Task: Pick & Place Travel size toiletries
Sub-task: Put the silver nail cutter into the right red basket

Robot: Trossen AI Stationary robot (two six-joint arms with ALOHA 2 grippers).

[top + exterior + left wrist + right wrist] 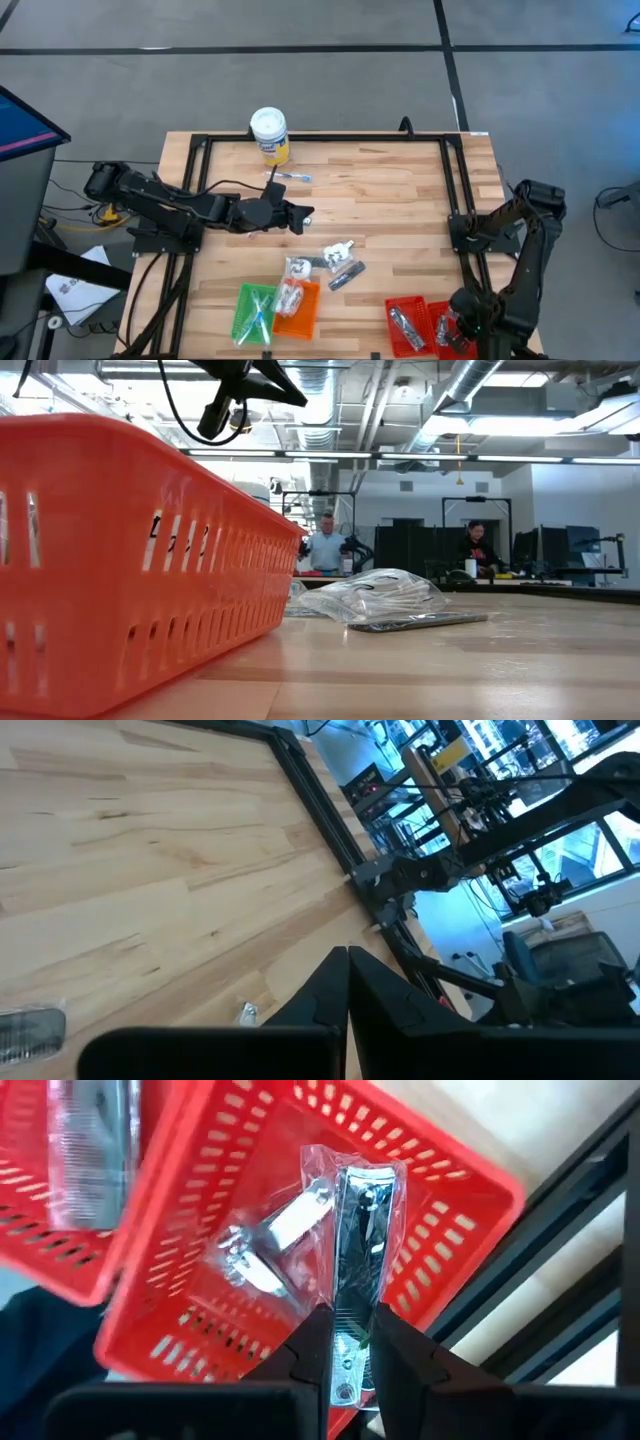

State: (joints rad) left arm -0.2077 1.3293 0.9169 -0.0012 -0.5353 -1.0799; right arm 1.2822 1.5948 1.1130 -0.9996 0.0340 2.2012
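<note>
— Where are we seeing the right gripper (350, 1342) working?

— We are seeing it hanging over the two red slotted plastic trays (407, 305) at the near right corner of the pale wooden table (400, 200). Its two dark fingers are pinching a silvery nail clipper in a clear wrapper (355, 1270), which is sticking out straight ahead of the fingertips, above the floor of the red tray nearer the table edge. Another wrapped silvery clipper (270, 1245) is lying in that tray just beside the held one.

— And the left gripper (303, 213)?

— We are finding it stretched out over the middle of the table, fingers pressed together and holding nothing. The loose toiletries are lying apart from it, toward the near edge: a crinkly white packet (339, 251) and a slim dark grey tube (347, 274), with more packets in the orange slotted tray (298, 310) and thin wrapped sticks in the green tray (252, 312).

— Anything on the far side?

— We are noticing a thin blue-tinted stick (290, 176) lying just behind the left gripper, near the white-lidded tub with a yellow label (270, 135).
</note>
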